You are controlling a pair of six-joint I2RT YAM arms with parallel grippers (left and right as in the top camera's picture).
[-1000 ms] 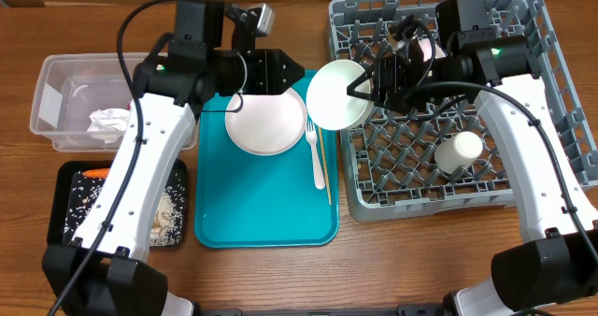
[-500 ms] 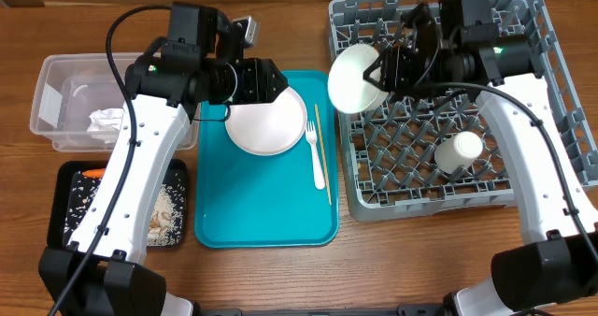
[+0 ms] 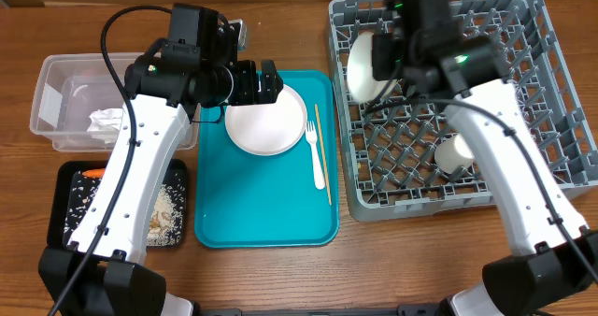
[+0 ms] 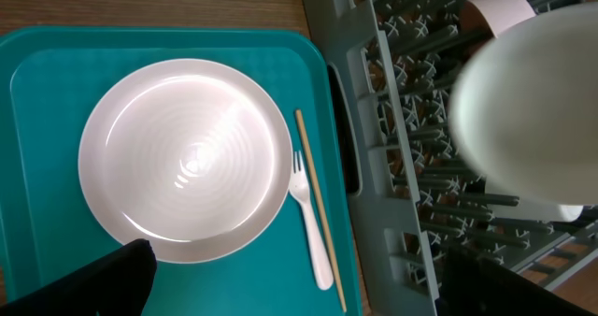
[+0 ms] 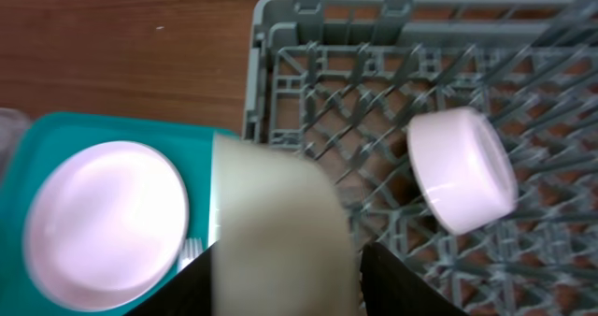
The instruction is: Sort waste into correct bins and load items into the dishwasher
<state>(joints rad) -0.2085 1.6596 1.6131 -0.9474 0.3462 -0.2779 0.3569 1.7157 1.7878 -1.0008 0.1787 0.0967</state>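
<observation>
Overhead, I'm watching the right pincer (image 3: 381, 58) pinching a bowl (image 3: 363, 68) over the rack (image 3: 523, 171), the left pincer (image 3: 268, 84) hanging spread above the plate (image 3: 264, 122).

White plate (image 3: 266, 124), white bowl (image 3: 363, 65), teal tray (image 3: 262, 208), grey lattice rack (image 3: 551, 92).

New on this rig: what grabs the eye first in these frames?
The right end effector holds a white dish on edge over the far left corner of the grey rack. Across from it, the left end effector hangs open above a white plate lying on the teal tray.
</observation>
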